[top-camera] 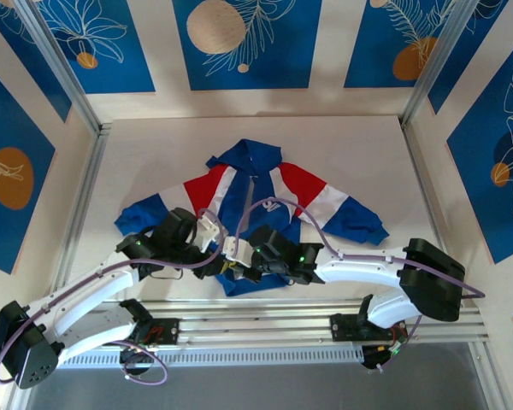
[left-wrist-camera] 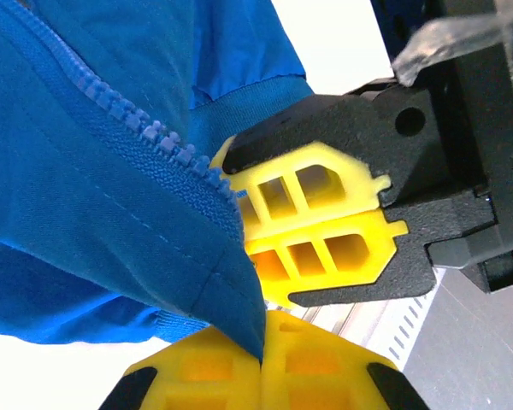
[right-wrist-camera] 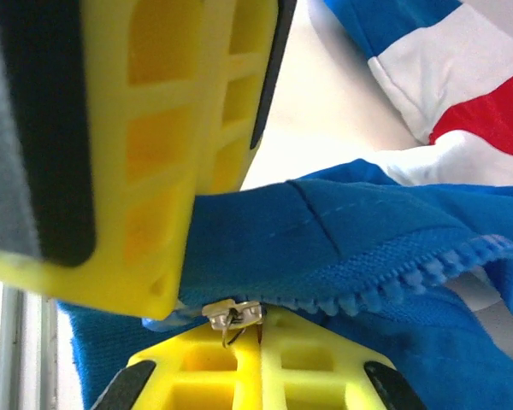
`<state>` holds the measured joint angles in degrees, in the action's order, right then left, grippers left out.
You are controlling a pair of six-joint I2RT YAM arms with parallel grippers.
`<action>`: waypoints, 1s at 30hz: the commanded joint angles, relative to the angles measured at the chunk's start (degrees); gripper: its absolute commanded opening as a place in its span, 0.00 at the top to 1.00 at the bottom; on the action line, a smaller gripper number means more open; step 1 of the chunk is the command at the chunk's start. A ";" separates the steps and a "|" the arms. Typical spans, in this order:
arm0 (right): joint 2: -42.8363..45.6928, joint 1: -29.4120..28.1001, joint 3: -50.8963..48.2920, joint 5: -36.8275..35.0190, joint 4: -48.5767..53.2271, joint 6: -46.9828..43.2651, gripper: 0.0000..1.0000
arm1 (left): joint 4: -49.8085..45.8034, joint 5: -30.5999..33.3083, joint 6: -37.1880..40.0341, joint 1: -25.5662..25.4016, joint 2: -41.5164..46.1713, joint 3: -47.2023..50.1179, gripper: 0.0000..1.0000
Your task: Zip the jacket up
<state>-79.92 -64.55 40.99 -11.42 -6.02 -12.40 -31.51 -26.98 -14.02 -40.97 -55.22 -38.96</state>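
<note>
Grippers are both clamped: left gripper (left-wrist-camera: 263, 363) on the hem (left-wrist-camera: 167, 286), right gripper (right-wrist-camera: 261, 354) on the zipper slider (right-wrist-camera: 232, 313) just beside it. The jacket (top-camera: 256, 192) lies spread mid-table, toward the near edge. Zip looks barely started, so nearly all of it's left.

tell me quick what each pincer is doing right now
left pincer: closed on the jacket hem
right pincer: closed, seemingly on the zip pull
</note>
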 commanded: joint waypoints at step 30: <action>1.94 2.46 4.28 -10.82 5.04 10.98 1.00 | 0.39 -2.02 -5.93 0.43 2.46 3.53 1.00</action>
<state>-77.80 -63.37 43.46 -17.78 -0.82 -2.76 -26.59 -25.30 -19.20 -40.71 -53.76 -36.82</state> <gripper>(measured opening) 0.064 0.057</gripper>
